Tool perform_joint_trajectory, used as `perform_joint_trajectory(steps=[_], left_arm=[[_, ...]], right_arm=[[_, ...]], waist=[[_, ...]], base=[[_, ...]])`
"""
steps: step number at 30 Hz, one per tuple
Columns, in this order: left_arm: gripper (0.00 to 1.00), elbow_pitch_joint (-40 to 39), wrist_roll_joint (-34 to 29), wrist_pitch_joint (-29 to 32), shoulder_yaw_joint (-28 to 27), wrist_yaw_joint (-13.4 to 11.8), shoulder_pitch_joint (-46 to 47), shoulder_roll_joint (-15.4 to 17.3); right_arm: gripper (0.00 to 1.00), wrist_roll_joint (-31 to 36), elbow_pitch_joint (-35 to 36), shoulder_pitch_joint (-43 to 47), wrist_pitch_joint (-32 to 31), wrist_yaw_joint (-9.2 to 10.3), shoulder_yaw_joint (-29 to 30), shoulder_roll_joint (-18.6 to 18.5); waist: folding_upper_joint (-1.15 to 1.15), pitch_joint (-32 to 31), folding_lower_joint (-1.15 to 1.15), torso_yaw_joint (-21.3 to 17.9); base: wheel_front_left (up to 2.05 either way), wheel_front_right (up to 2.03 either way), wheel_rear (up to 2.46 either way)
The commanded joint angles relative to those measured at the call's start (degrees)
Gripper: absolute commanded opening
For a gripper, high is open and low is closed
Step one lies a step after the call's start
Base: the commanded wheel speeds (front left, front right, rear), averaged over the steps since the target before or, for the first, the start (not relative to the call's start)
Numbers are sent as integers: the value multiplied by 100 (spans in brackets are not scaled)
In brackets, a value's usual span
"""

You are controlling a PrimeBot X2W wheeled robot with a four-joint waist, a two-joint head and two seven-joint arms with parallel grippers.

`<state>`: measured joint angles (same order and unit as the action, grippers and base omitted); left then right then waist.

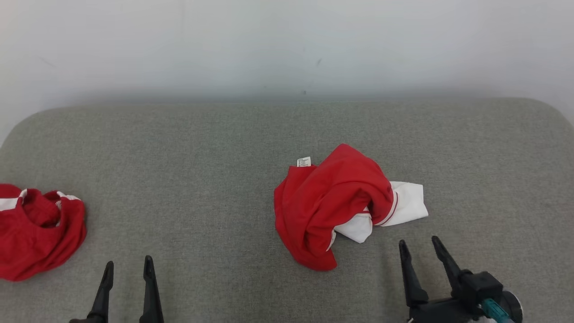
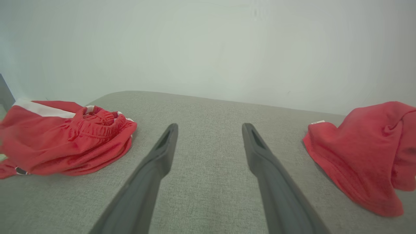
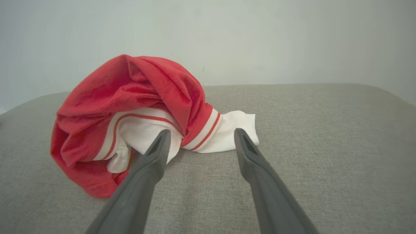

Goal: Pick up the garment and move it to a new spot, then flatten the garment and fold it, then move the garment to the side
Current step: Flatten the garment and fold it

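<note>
A: What carries it all?
B: A grey cloth-covered table [image 1: 224, 148], set against a pale wall [image 1: 287, 45].
A: And the garment [image 1: 332, 202]?
B: Red with white striped parts; crumpled in a heap right of the table's middle; a second red garment [image 1: 36, 233] lies bunched at the left edge, well apart.
A: The hands?
B: The right hand [image 1: 417, 242]: fingers spread, holding nothing, near the heap's white part; the left hand [image 1: 128, 262]: likewise spread and empty, over bare cloth between both heaps; smallest, a white label [image 1: 303, 162] at the heap's far edge.

Red garment [image 1: 334, 202] with white, red-striped trim lies crumpled in a heap
</note>
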<state>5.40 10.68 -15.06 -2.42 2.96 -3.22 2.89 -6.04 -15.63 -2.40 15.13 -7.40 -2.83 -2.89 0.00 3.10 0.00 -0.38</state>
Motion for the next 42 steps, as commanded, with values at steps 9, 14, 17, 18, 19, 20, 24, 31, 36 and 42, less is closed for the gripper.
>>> perform_joint_trajectory(steps=[9,14,17,18,19,20,24,31,36,42], left_arm=[[100,98,141,-23,365,-33,327,-2],[100,170,145,-24,481,-16,423,1],[100,202,129,-23,492,17,475,-1],[100,214,130,-23,501,30,482,-1],[100,232,141,-23,499,49,464,0],[100,232,141,-23,499,49,464,0],[100,256,128,-23,467,45,420,0],[100,311,93,-23,371,106,245,-1],[100,349,137,-23,355,126,192,0],[100,405,181,-23,317,165,254,0]], right_arm=[[100,-92,-1866,-1210,-2,-18,-179,2],[100,-313,-2481,-1609,-3,-18,-265,-1],[100,-453,-2850,-1704,-3,-18,-350,1],[100,-522,-2929,-1758,-3,-18,-369,-2],[14,-610,-3027,-1846,-2,-18,-386,-3],[14,-610,-3027,-1846,-2,-18,-386,-3],[0,-644,-2991,-1736,-2,-18,-404,-4],[0,-714,-2139,-1083,-3,-18,-469,2],[0,-607,-1234,-287,-3,-18,-606,-5],[0,-608,-426,416,-2,-18,-832,-147]], waist=[[0,347,0,536],[0,404,0,744],[0,407,0,828],[0,403,0,858],[0,394,0,896],[0,394,0,896],[0,320,0,905],[0,107,0,749],[0,27,0,545],[0,78,0,306]], base=[[0,0,0],[0,0,0],[0,0,0],[0,0,0],[0,0,0],[0,0,0],[0,0,0],[0,0,0],[0,0,0],[0,0,0]])
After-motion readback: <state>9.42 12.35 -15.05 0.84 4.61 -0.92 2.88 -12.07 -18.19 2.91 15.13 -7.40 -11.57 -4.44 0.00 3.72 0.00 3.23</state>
